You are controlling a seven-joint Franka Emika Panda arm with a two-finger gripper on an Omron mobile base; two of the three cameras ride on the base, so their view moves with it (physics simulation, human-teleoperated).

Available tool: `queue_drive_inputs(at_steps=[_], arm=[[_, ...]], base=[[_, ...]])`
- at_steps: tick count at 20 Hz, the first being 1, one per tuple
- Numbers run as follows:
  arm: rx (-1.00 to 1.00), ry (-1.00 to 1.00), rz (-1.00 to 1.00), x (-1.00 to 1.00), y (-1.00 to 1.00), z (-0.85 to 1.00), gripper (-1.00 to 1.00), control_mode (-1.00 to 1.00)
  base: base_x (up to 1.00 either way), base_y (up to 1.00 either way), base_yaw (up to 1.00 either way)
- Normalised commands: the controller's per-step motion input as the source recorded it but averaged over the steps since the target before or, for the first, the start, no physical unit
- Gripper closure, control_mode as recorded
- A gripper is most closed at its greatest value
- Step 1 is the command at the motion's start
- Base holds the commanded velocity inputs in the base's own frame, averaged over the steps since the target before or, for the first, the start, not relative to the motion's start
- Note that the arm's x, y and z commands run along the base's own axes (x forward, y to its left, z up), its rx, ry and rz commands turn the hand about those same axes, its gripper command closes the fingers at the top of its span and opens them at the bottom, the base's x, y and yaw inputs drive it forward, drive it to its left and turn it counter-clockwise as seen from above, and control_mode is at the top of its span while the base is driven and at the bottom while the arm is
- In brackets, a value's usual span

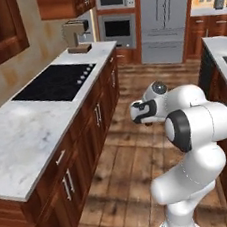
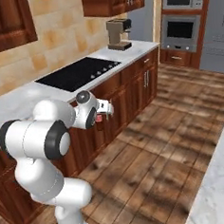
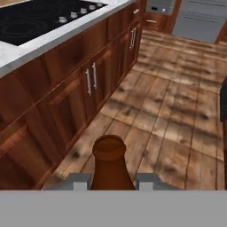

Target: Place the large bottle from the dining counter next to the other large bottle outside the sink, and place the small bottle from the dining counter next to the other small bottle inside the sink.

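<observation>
Here, in the left base view, the white arm [image 1: 199, 140] folds over the wood floor [image 1: 123, 179] in the aisle, just right of a long marble desk [image 1: 23, 141] that carries a black stovetop [image 1: 56, 82] and, at its far end, a brown coffee machine [image 1: 77, 37]. Wall ovens [image 1: 117, 14] stand at the end of the aisle.

In the right base view, the arm reaches toward the cabinet fronts [image 2: 131, 93] under that desk, and a small reddish bit of the bottle [image 2: 99, 117] shows under the hand; the fingers themselves are too small to make out there.

In the hand view, the fingers [image 3: 112, 181] sit narrow, one on each side of the bottle, gripping its dark reddish-brown neck, with the rounded mouth rising between them. Which of the bottles it is I cannot tell from the neck alone. It hangs above the floor, beside the cabinet doors, with the stovetop up on the left.
</observation>
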Motion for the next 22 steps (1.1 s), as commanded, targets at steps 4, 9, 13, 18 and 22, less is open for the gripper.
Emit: queue_drive_inputs(at_steps=[4, 9, 13, 18, 22], arm=[[0.00, 0.00, 0.00, 0.00, 0.00, 0.00, 1.00, 1.00], [0.00, 0.00, 0.00, 0.00, 0.00, 0.00, 1.00, 1.00], [0.00, 0.00, 0.00, 0.00, 0.00, 0.00, 1.00, 1.00], [0.00, 0.00, 0.00, 0.00, 0.00, 0.00, 1.00, 1.00], [0.00, 0.00, 0.00, 0.00, 0.00, 0.00, 1.00, 1.00]], base=[[1.00, 0.09, -0.27], [1.00, 0.07, -0.30], [0.91, 0.06, -0.38], [0.79, 0.21, -0.41], [0.74, 0.29, -0.39]])
